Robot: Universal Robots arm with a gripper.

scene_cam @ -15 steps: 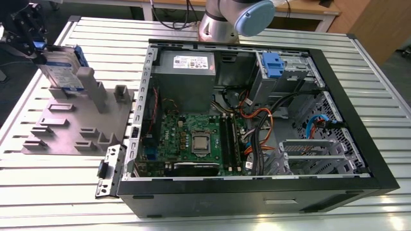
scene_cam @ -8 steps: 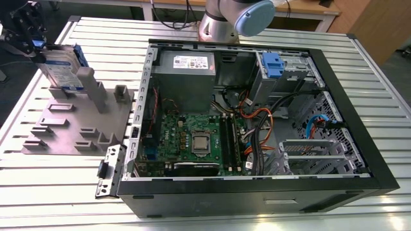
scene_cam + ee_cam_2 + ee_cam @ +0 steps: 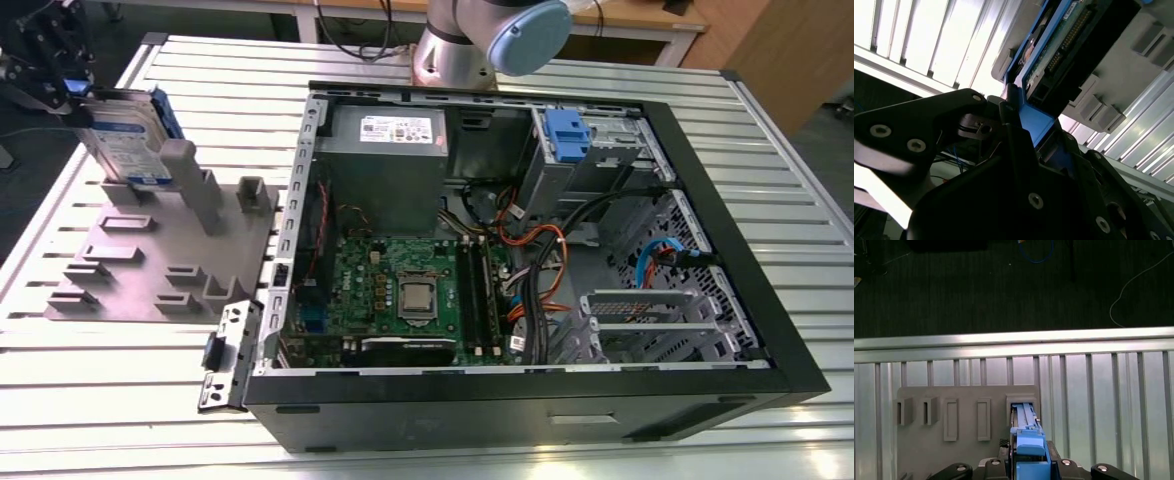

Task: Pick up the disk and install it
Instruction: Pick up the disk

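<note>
open pc case (image 3: 467, 410) mid-frame in the exterior view, grey fixture plate (image 3: 147, 250) at its 9 o'clock. the disk (image 3: 123, 135) stands on edge in a slot (image 3: 1023, 400) at the plate's 11 o'clock. gripper (image 3: 80, 100) on top, jaws look closed on its blue carrier (image 3: 1029, 455). you're at the pick, i'd say. lift calls for a straight pull along the slot.

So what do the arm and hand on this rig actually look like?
The arm is a silver-grey metal tube with a round, pale-blue joint cap. The hand is matte black. Both wrist views show it built from angular plates and linkages, dotted with silver screw heads.
</note>
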